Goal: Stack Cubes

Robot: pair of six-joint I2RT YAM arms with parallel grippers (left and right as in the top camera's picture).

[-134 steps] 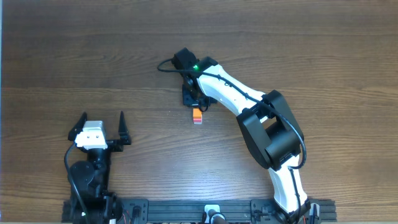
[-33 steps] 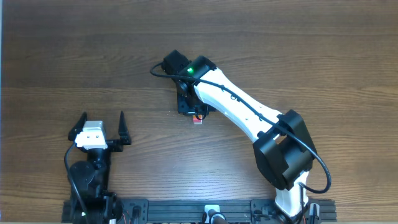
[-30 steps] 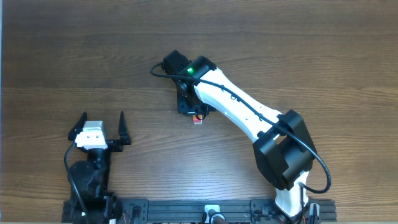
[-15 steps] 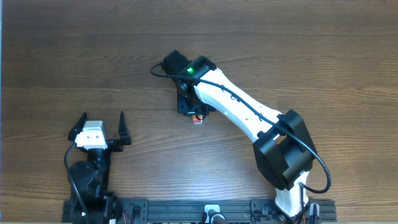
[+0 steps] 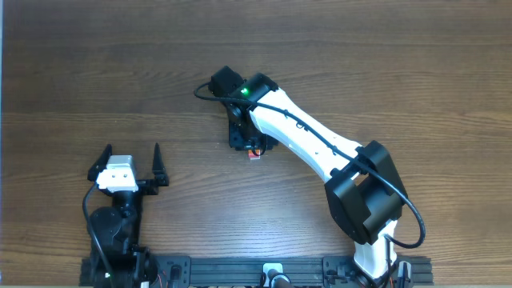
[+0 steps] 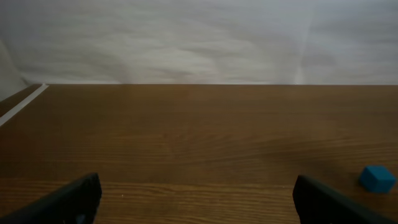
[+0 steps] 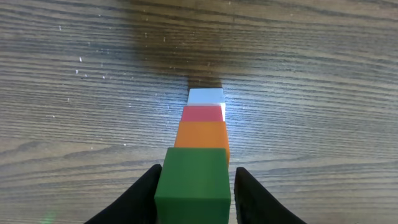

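While loose between the opening fingers of the right tool (image 7: 197,173), green cube (image 7: 191,180) atop orange cube (image 7: 202,134), red cube (image 7: 203,113) and white cube (image 7: 205,96).

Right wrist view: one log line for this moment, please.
right gripper opening around green cube | below it: orange cube, red cube, white cube | left gripper open by its base | blue cube apart on table

From above, the right arm (image 5: 304,140) covers nearly all of the stack (image 5: 254,154), leaving only a red and orange sliver, too little to count the cubes there. In the right wrist view the green cube (image 7: 193,180) runs off the edge, and the orange cube (image 7: 202,134), red cube (image 7: 203,113) and white cube (image 7: 206,96) below show only as strips. The left gripper (image 6: 198,194) has its fingers (image 6: 74,199) cut off by the left wrist view's edge.
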